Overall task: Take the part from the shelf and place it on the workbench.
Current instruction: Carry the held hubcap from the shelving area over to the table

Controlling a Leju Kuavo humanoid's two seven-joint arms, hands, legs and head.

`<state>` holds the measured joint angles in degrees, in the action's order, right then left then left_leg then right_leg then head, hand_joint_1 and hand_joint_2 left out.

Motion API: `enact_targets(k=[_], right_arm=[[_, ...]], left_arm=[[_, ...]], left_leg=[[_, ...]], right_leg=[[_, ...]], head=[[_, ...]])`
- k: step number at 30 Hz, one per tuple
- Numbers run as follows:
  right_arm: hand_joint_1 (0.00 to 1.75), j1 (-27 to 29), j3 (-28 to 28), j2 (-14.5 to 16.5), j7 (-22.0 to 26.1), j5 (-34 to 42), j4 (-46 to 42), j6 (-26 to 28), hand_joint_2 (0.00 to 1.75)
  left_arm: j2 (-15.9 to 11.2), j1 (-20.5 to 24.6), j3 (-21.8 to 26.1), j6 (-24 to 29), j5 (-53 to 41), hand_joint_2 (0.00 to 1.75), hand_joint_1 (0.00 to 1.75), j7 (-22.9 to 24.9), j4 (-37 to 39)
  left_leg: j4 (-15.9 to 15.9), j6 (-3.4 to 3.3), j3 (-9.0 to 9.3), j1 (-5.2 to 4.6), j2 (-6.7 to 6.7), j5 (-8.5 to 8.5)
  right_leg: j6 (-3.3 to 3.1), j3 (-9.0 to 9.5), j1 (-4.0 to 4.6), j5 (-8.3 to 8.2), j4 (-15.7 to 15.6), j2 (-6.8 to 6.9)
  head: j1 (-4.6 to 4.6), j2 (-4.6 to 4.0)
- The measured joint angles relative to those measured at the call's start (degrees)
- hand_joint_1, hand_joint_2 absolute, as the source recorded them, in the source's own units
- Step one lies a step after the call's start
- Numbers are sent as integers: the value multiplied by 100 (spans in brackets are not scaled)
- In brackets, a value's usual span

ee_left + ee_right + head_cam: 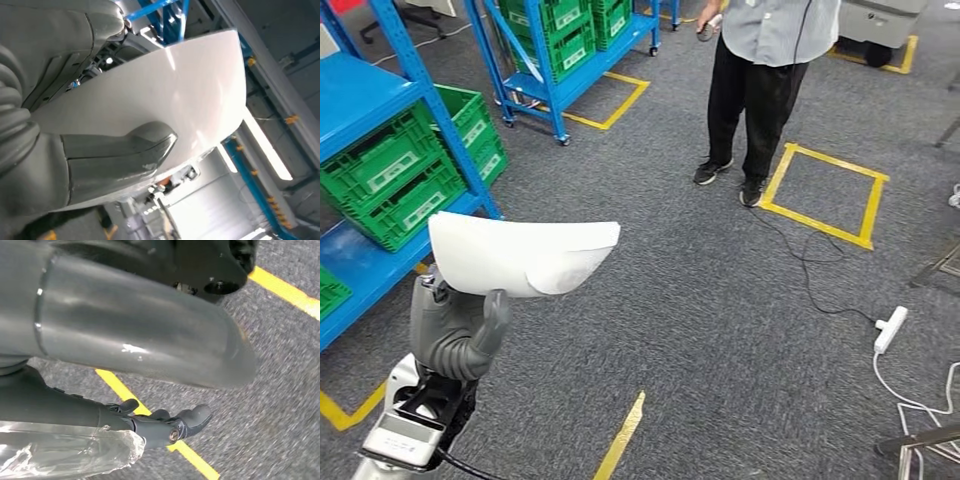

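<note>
In the head view my left hand (456, 330) is raised at the lower left and holds the part (520, 255), a white, curved, shell-like panel, level above the carpet. The left wrist view shows my thumb (124, 155) pressed against the part's smooth white surface (181, 100). My right hand (158, 425) hangs over the grey carpet with its dark fingers stretched out and nothing in them.
A blue shelf (365, 265) with green crates (395, 180) stands at the left, and another blue shelf (561, 100) at the back. A person (761, 60) stands ahead beside a yellow taped square (826, 195). A power strip (891, 328) and cables lie at the right.
</note>
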<state>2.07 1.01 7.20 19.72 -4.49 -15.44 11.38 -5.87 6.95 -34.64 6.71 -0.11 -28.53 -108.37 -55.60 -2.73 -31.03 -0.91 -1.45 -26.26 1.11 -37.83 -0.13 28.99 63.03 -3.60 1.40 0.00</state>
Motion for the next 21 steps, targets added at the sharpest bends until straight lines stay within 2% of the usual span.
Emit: enact_targets(k=[1, 2, 3, 4, 5, 7, 9, 10, 12, 13, 14, 16, 18, 19, 20, 21], right_arm=[[0, -12, -1, -2, 1, -1, 1, -2, 0], [0, -21, -2, -3, 2, -4, 1, -5, 0], [0, -22, -3, -4, 3, -7, 1, -10, 0], [0, -16, -3, -4, 3, -10, 1, -14, 0], [0, -8, -3, -5, 4, -14, 1, -15, 0], [0, -6, -5, -15, 3, -18, 1, -17, 0], [0, -22, -8, -22, 6, -21, 1, -21, 0], [0, -27, -10, -22, 7, -23, 1, -22, 0], [0, -20, -20, -26, 8, -25, 8, -22, 0], [0, -12, -25, -28, 8, -25, 12, -21, 0], [0, -9, -27, -29, 8, -25, 16, -22, 0], [0, -24, -27, -29, 8, -26, 18, -22, 0], [0, -43, -29, -30, 8, -27, 19, -23, 0], [0, -42, -31, -31, 8, -26, 21, -23, 0], [0, -38, -34, -31, 7, -26, 24, -23, 0], [0, -33, -36, -32, 7, -27, 27, -24, 0]], left_arm=[[2, -4, 8, 3, -8, 175, 175, 3, 1], [0, -6, 18, 7, -20, 175, 175, 1, 1], [-2, -10, 26, 10, -31, 175, 175, -2, 2], [-5, -12, 35, 14, -39, 175, 175, -5, 2], [-6, -11, 42, 16, -43, 175, 175, -7, 2], [-6, -10, 52, 17, -43, 175, 175, -8, 2], [-5, -6, 59, 22, -48, 175, 175, -10, 2], [-6, -3, 61, 28, -56, 175, 175, -12, 2], [-6, 6, 68, 48, -86, 175, 175, -14, 2], [-5, 13, 73, 54, -100, 175, 175, -14, 2], [-4, 19, 78, 58, -107, 175, 175, -15, 1], [-8, 21, 90, 63, -109, 175, 175, -17, 2], [-17, 8, 95, 70, -115, 175, 175, -18, 2], [-21, 2, 96, 77, -124, 175, 175, -16, 2], [-23, -2, 96, 85, -137, 175, 175, -14, 2], [-24, -4, 96, 92, -150, 175, 175, -11, 2]], left_leg=[[9, -2, -3, 0, 81, 2], [7, -3, -11, 2, 172, 1], [5, 0, -17, 4, 263, -3], [3, 8, -21, 9, 351, -9], [-3, 20, -23, 15, 428, -16], [-39, 71, -21, 32, 561, -48], [-98, 145, -25, 23, 658, -93], [-120, 178, -24, 14, 696, -107], [-140, 225, -11, 18, 766, -119], [-161, 256, -8, 33, 732, -148], [-247, 289, -36, 53, 633, -229], [-747, 350, -244, 93, 354, -555], [-1467, 368, -574, 109, 233, -874], [-1669, 366, -676, 112, 220, -905], [-1685, 357, -694, 114, 209, -828], [-1486, 339, -610, 116, 177, -648]], right_leg=[[29, -161, 3, 188, 336, 157], [60, -325, -10, 353, 693, 238], [96, -431, -30, 432, 944, 280], [132, -443, -50, 414, 1011, 312], [164, -344, -72, 304, 867, 346], [211, 99, -97, -4, 116, 506], [176, 430, -86, -137, -427, 670], [132, 472, -72, -122, -497, 697], [37, 463, -61, -137, -483, 602], [1, 461, -66, -148, -491, 553], [-35, 461, -73, -162, -499, 500], [-91, 461, -90, -184, -509, 381], [-114, 454, -90, -190, -508, 240], [-117, 452, -90, -191, -507, 164], [-115, 453, -90, -194, -506, 85], [-110, 456, -90, -198, -505, 3]], head=[[14, 0], [25, 0], [25, 0], [23, 0], [25, 0], [23, 0], [22, 0], [18, 0], [9, 0], [5, 0], [0, 0], [-12, 0], [-14, 0], [-14, 0], [-14, 0], [-14, 0]])
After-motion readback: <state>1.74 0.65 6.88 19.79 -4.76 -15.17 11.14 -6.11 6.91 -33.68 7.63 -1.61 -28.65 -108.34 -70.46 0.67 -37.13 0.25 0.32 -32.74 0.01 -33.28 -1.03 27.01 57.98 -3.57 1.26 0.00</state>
